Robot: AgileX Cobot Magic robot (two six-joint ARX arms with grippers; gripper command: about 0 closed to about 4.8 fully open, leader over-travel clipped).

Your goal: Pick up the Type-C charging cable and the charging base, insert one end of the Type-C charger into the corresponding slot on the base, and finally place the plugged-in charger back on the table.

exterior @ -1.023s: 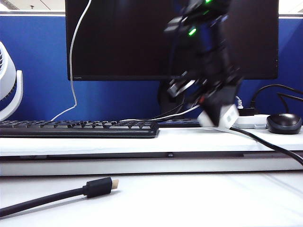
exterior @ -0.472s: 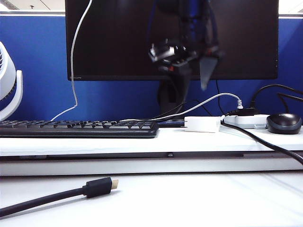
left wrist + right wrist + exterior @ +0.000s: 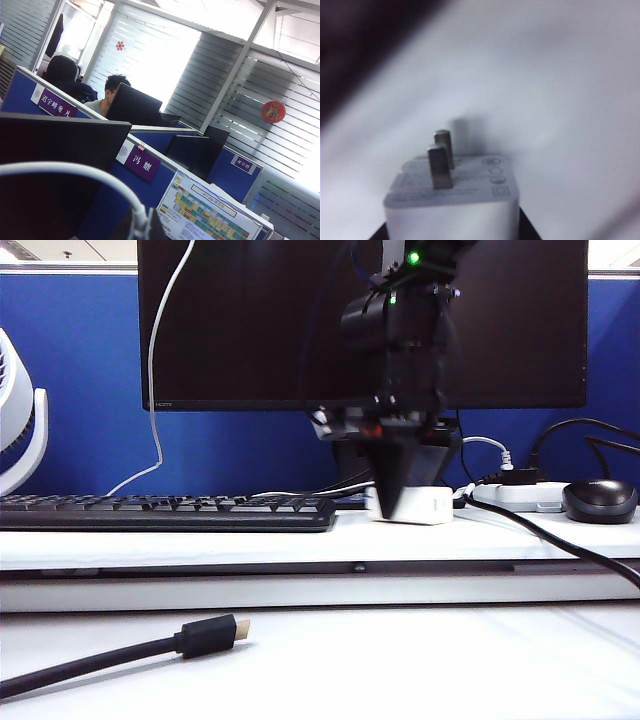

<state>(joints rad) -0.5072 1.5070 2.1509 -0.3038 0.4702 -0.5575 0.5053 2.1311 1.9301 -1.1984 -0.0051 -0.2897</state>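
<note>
two grippers, only one in the exterior view. right gripper (image 3: 402, 502) down at the raised step of the table (image 3: 200, 545), in front of the monitor (image 3: 260, 320), between keyboard (image 3: 165, 512) and power strip (image 3: 520, 497). closed partway around the charging base (image 3: 428, 507), dark fingers hugging both sides in the right wrist view, prongs (image 3: 439, 165) facing the lens. base resting on the step, just beside the power strip, mouse (image 3: 600, 500) further right. left gripper shut tight, fingertips at the bottom edge of its own view, around the white cable's end. charging cable (image 3: 151, 360) hanging thin and white across the monitor's left edge, also arcing close across the left wrist view. black plug (image 3: 210, 636) lying on the lower table, well apart.
</note>
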